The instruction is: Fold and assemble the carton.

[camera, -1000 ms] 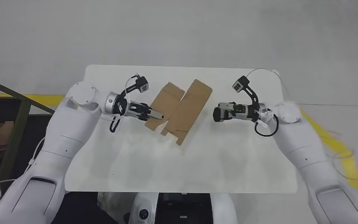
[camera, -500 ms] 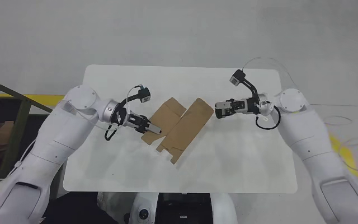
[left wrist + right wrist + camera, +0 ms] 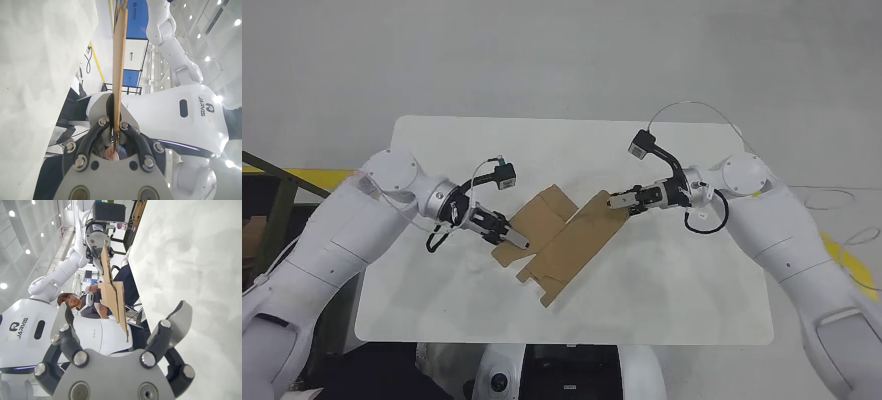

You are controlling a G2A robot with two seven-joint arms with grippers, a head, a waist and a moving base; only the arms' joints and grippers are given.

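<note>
Cardboard carton [image 3: 564, 232]: a brown flat blank, flaps not yet folded. It hangs roughly level well above the white table [image 3: 682, 290], near its middle, held by one edge (its shadow lies a little apart from it).
Left end effector [image 3: 519, 240]: clamped on the carton's edge on the robot's left side. Its wrist view shows the board edge-on, pinched between both fingers [image 3: 100, 109].
Right end effector [image 3: 615, 202]: spread wide and holding nothing, at the carton's opposite corner. In its wrist view that corner points into the gap between the fingers and touches neither.
Step in hand: getting a second hold, I judge. The blank is presented by the left end effector while the right end effector lines up on the free corner. No panel is creased yet, so the task is at its start.
Next move: the right end effector would need to slide a little further over the corner and close on it squarely. The left grip must stay firm, or the board may swing (a thin edge gives little purchase).
Change: over the last second the carton has come nearer the robot and turned somewhat. The right end effector has travelled in from well apart to the corner, and the left arm has drawn back toward the table's near side.
</note>
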